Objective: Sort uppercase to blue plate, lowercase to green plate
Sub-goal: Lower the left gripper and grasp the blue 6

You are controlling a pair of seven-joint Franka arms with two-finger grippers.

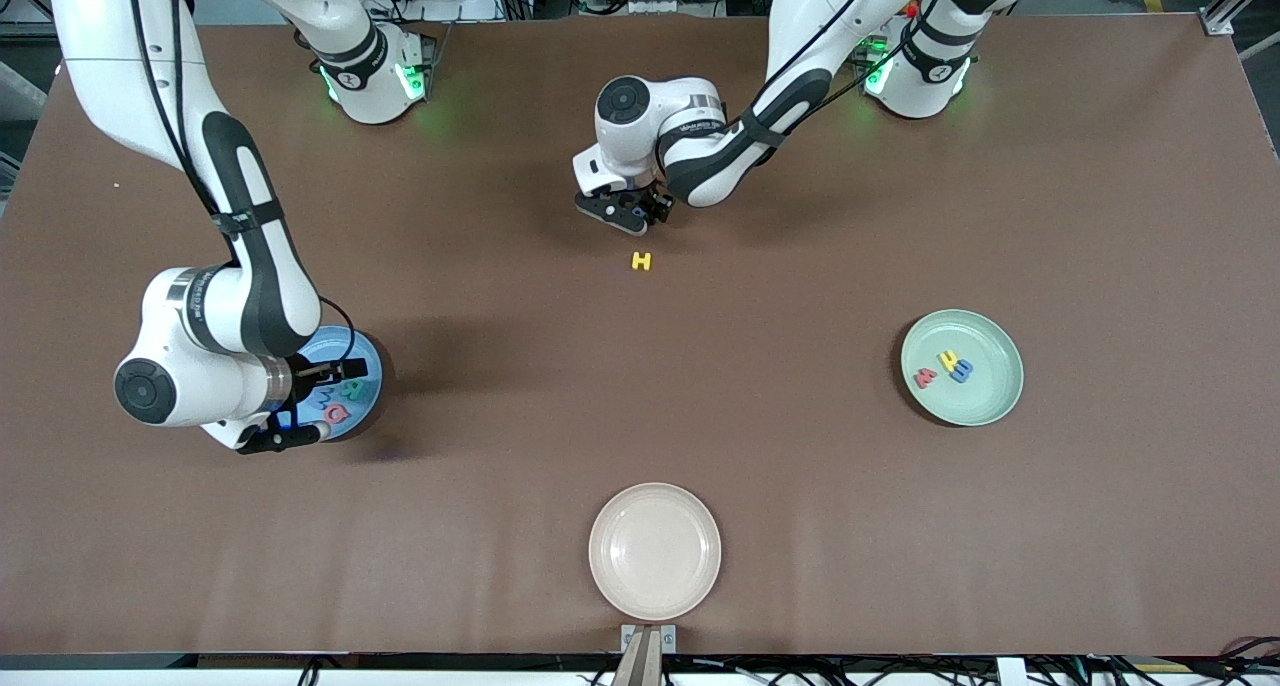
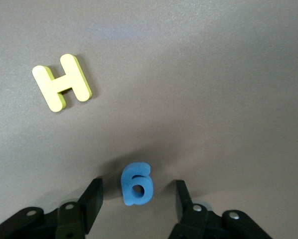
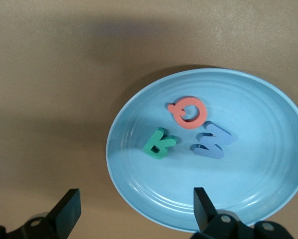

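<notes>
Letters sit sorted: three capitals on the blue plate (image 1: 362, 351) under the right gripper (image 1: 300, 428), fingers spread wide. Three small letters lie on the green plate (image 1: 962, 367). Farther off, a yellow H (image 1: 641, 260), then the left gripper (image 1: 632, 209), fingers apart around a blue g (image 2: 137, 184).

In the front view the right arm's wrist covers much of the blue plate (image 1: 362, 351), and the letters on it show only in part. The left gripper (image 1: 632, 209) hides the blue g (image 2: 137, 184) there; only the left wrist view shows it. The three letters on the green plate (image 1: 990, 398) are too small to read
</notes>
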